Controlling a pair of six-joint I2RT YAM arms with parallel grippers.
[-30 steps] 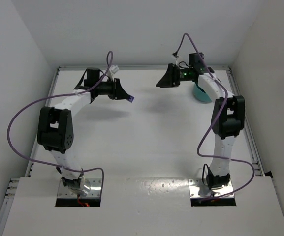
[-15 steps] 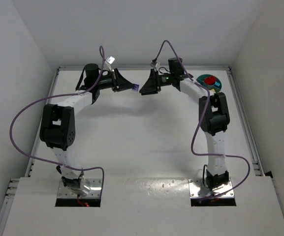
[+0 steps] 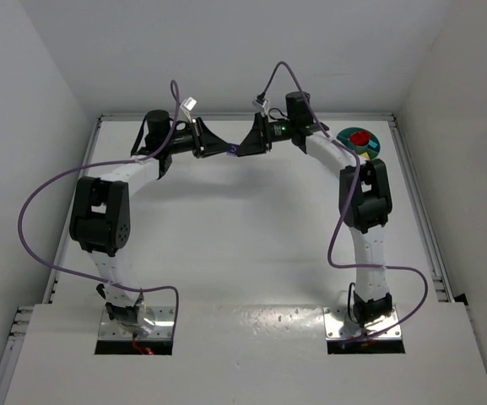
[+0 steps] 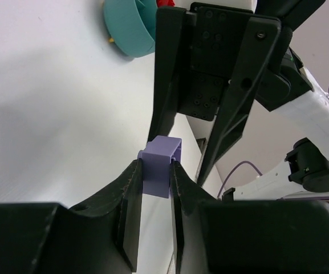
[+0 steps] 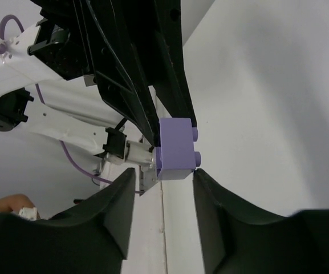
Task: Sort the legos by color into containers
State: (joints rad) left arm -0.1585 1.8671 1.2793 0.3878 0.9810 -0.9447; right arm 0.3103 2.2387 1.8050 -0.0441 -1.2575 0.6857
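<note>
Left wrist view gives you the clearest read: your left tool [image 4: 156, 171] is clamped on a purple brick [image 4: 161, 162]. One finger is pressed flat against each side, and the brick's upper half stands proud of the fingertips. Directly ahead of it, tip to tip, your right tool [image 4: 178, 154] faces the opposite way with its fingers [image 4: 165, 85] spread wide, one passing on each side of the same brick. In the right wrist view that brick sits just beyond the gap between the spread fingers, studs pointing sideways. One finger is clearly apart from it; the other comes close to a stud, and you cannot tell whether it touches. Both tools meet clear of the tabletop [image 3: 226, 245], toward its far side. Behind the right tool, past its wrist and beside its forearm, the round teal dish [image 3: 370, 145] rests on the tabletop with red bricks [image 3: 359, 137] in one compartment. From the left tool's own camera, an edge of that dish shows beyond the right tool's body.
</note>
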